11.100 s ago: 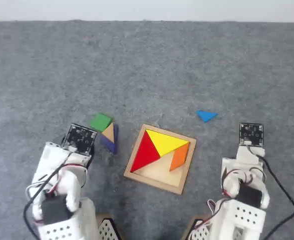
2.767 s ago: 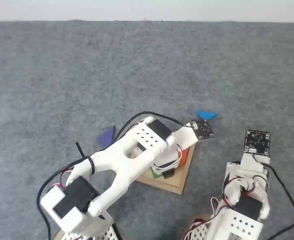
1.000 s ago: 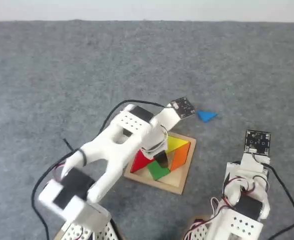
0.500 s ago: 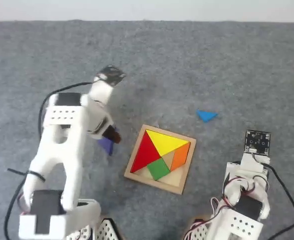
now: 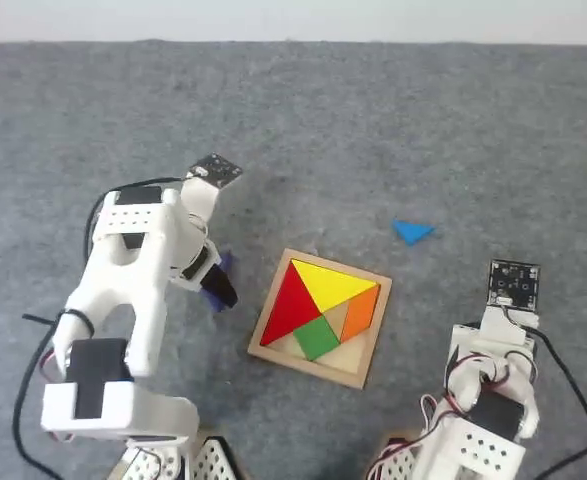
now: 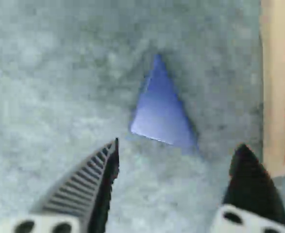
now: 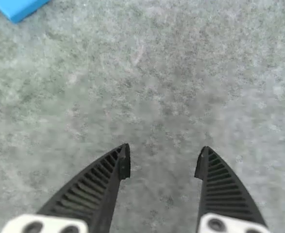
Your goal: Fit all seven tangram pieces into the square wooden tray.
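Off the tray's 9 o'clock side, the left gripper (image 6: pixel 177 145) now hangs over the purple triangle (image 6: pixel 161 114). Its jaws are spread wide, one tip on either side of the piece, and nothing is pinched. Earlier this arm was over the wooden tray (image 5: pixel 351 352). It has since swung away, and the green square (image 5: pixel 316 338) lies seated toward the tray's 6 o'clock edge. The square sits against the red triangle (image 5: pixel 288 300) and below the yellow triangle (image 5: pixel 328 283), with the orange piece (image 5: pixel 359 314) toward 3 o'clock. That likely means the square's placement is finished and the purple triangle is the next pick.

Well apart at the tray's 1 o'clock, the blue triangle (image 5: pixel 413 232) has not moved and is yet to be fetched. At 3 o'clock the right gripper (image 7: pixel 164 148) has kept still, jaws parted over bare grey mat (image 7: pixel 181 73), holding nothing.

From above, the left arm (image 5: pixel 138 270) covers most of the purple triangle. A tan patch between green and orange is the small tan triangle, already placed in the tray. The tray is cut off at the left wrist view's edge. The blue triangle is cropped to a corner in the right wrist view.
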{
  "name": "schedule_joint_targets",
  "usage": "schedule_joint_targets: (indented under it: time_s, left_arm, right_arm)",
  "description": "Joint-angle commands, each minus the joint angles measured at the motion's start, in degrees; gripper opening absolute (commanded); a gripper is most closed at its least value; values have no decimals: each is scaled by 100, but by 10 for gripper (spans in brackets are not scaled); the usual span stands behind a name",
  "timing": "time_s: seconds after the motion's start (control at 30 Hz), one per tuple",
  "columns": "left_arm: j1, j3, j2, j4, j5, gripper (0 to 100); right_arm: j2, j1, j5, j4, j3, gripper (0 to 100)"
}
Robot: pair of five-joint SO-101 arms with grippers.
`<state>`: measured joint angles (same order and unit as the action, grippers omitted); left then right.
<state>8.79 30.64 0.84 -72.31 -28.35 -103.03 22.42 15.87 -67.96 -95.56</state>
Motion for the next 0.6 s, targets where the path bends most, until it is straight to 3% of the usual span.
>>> schedule_joint_targets:
  time_s: [0.0,0.17,0.33,0.57]
  left_arm:
    - [-97,-145,-703,123,1231,353]
    - [-273,673,-1459,1134,2470,354]
    - [44,1218,-1785,1424,2488,355]
    - [651,1218,-1477,1987,2488,355]
  right_arm:
    - [-57,215,967,321,79,220]
    - [13,-629,1020,338,712,219]
    - [760,-1349,1002,163,1626,219]
    - [3741,-2167,624,277,3437,219]
